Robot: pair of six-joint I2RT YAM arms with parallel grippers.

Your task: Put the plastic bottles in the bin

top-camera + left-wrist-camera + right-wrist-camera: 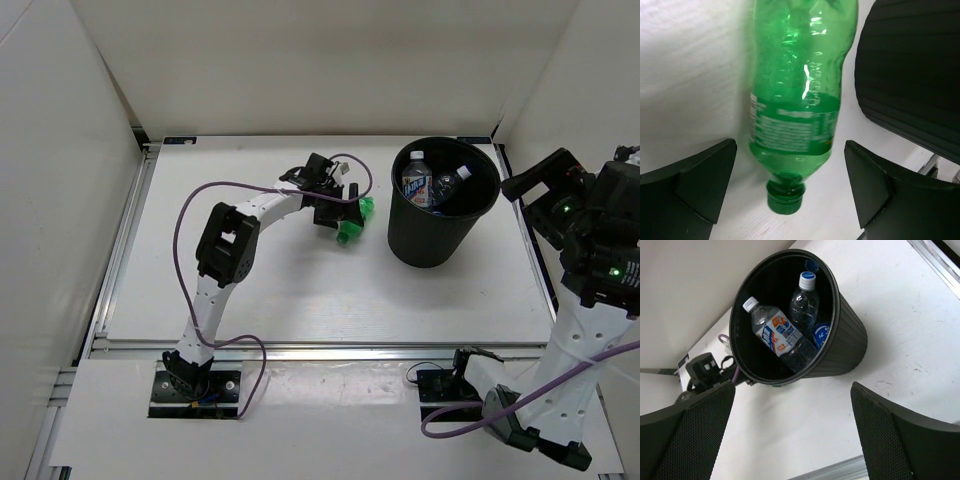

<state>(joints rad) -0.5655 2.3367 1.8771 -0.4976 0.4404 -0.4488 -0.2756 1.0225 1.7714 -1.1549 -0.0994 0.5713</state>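
Note:
A translucent green plastic bottle [797, 100] lies on its side on the white table, just left of the bin [470, 215], with its cap [785, 197] towards my left wrist. My left gripper [790, 150] is open, a finger on either side of the bottle's neck end, neither touching it. From above, that gripper [335, 215] sits over the green bottle [352, 225]. In the black bin [850, 340] lie a labelled bottle with a white cap [780, 335] and a clear one with a blue cap [804, 302]. My right gripper [792, 387] hangs open and empty near the bin.
White walls close in the table at the back and both sides. A metal rail [300, 347] runs along the near edge. The left arm's purple cable [185, 215] loops above the table. My right arm [590, 240] stands to the right of the bin.

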